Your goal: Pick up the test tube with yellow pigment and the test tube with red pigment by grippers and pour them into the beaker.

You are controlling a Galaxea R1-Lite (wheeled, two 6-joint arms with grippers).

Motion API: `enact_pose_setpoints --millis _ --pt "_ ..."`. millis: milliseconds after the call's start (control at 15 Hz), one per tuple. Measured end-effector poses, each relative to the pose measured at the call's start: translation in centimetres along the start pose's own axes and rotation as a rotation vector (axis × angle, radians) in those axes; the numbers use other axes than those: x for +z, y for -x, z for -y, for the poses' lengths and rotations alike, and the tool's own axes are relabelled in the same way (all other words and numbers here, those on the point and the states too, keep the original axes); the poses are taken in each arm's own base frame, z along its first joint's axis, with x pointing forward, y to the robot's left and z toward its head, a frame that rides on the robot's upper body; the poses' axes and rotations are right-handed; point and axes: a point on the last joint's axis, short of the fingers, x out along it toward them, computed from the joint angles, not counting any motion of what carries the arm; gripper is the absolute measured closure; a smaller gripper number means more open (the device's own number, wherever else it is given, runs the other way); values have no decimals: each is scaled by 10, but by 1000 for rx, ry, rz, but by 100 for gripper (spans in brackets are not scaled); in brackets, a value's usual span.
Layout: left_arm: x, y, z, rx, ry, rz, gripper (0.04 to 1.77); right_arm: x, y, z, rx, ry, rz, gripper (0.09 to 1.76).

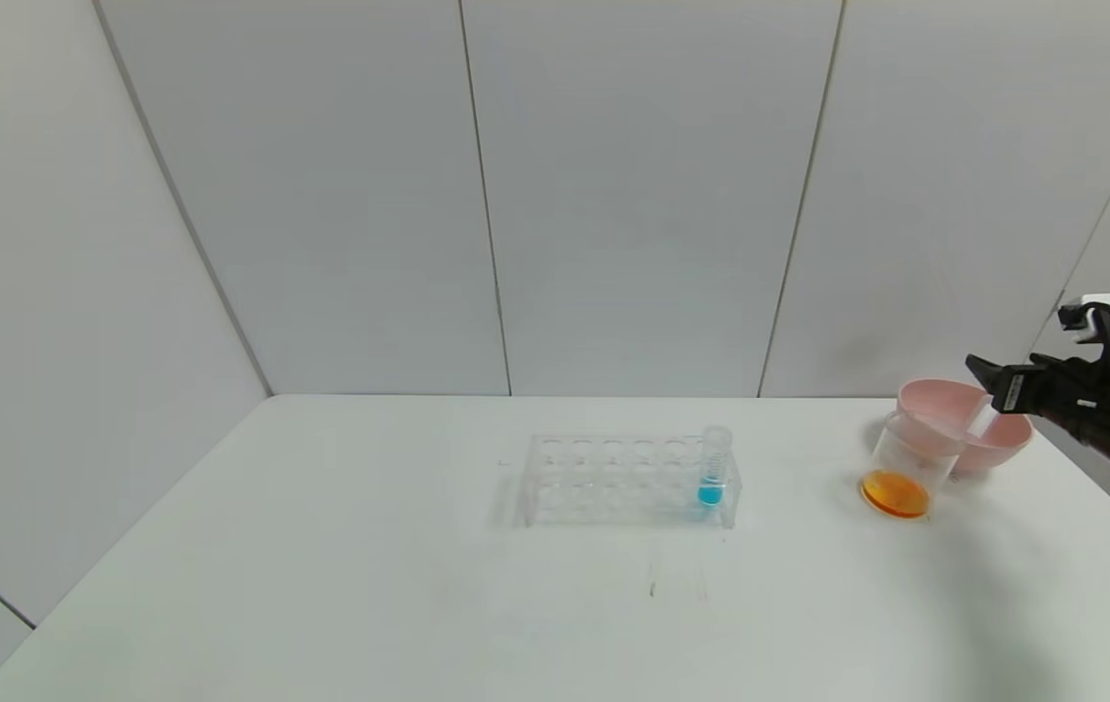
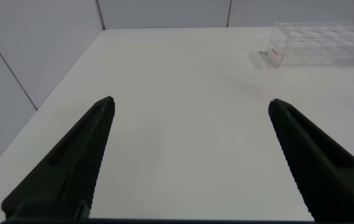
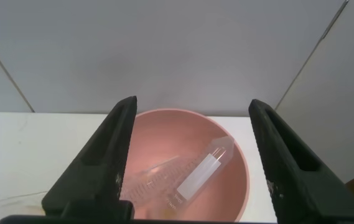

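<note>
Orange liquid sits in the beaker [image 1: 909, 466]; right tool [image 3: 192, 162], fingers apart, hangs over pink bowl [image 3: 226, 134] holding two emptied tubes; left tool [image 2: 192, 155] spread, idle.

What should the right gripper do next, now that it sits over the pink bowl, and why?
Probably lift the right gripper up and back from the pink bowl. It is open, a clear test tube lies loose in the bowl, and the beaker already holds orange liquid, so pouring looks finished. The left gripper is open over bare table.
</note>
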Motion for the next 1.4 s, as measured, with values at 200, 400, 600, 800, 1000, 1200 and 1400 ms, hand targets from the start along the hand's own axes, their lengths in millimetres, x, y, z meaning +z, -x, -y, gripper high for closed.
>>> enact_pose_setpoints --millis 200,400,600,800,1000,1200,1400 --pt "0 0 0 0 0 0 5 27 20 1 -25 9 63 43" --pt "0 0 0 0 0 0 5 64 61 -4 -41 14 150 34" --pt "0 0 0 0 0 0 5 102 133 -16 -36 8 254 27" --pt "0 0 0 0 0 0 5 122 223 -36 -14 -9 342 23" --pt "0 0 0 0 0 0 5 115 311 -56 15 -38 407 20" --pt "0 0 0 0 0 0 5 84 381 -67 42 -82 430 18" --pt "0 0 0 0 0 0 5 29 414 -68 62 -112 381 17"
